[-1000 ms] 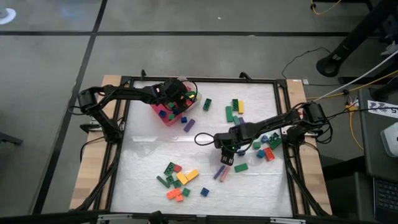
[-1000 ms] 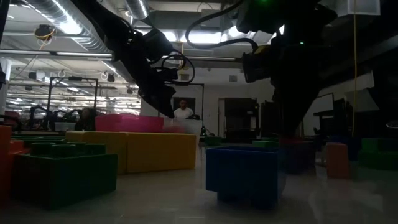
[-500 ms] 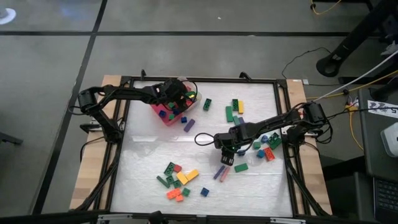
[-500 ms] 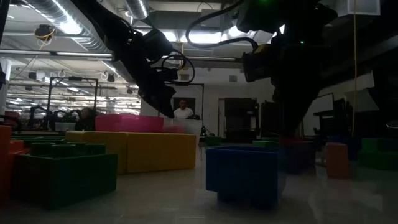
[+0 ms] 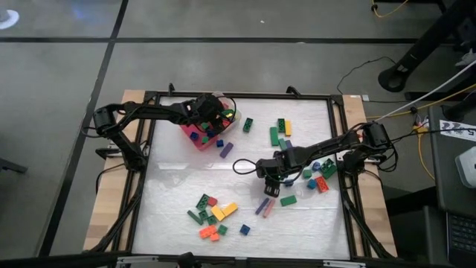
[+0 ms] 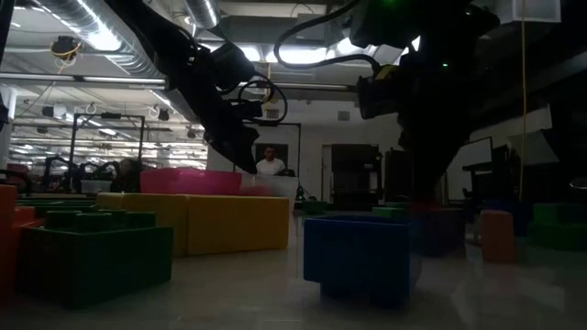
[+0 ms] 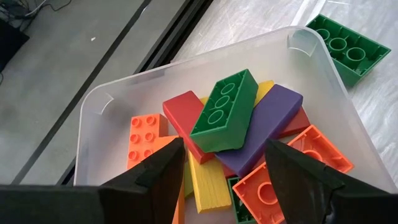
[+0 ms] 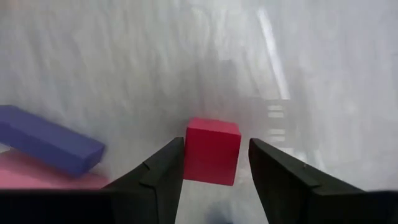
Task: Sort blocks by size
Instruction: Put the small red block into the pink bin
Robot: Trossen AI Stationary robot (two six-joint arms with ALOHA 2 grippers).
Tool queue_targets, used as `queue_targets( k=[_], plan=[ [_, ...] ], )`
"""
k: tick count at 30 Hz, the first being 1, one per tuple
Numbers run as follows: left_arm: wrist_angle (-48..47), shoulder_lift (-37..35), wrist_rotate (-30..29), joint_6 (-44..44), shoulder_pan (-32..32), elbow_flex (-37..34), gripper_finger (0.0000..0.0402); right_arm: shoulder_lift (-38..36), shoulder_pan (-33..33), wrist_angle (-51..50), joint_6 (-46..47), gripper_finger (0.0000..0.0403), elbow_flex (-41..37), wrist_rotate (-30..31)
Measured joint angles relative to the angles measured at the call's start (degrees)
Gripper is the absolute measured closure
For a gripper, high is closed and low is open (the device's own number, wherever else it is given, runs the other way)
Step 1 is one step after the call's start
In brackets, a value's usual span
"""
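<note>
The widest bare stretch of the desk (image 5: pixel 171 186) runs along its left edge, from below the clear plastic tray (image 5: pixel 210 128) down to the near left corner; nothing stands there. The far right corner is also bare. The middle is crowded: the right gripper (image 5: pixel 269 191) hangs low there, fingers apart on either side of a red block (image 8: pixel 212 151), with a purple bar (image 8: pixel 50 145) just beside it. A cluster of blocks (image 5: pixel 212 216) blocks the near middle, another group (image 5: pixel 320 173) the right edge, and green and yellow ones (image 5: pixel 280 130) the far middle. The left gripper (image 5: pixel 210 119) sits over the clear tray, itself heaped with blocks (image 7: pixel 236 124).
</note>
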Motion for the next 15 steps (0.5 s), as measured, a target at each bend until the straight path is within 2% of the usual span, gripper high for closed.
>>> queue_targets(
  k=[9,15],
  plan=[
    [0.0,0.0,0.0,0.0,0.0,0.0,0.0192,-0.02,0.0,-1.77,-0.04,0.0223,-0.02,1.5],
    [0.0,0.0,0.0,0.0,0.0,0.0,0.0192,-0.07,0.0,-4.81,-0.87,0.0223,-0.39,5.89]
  ],
)
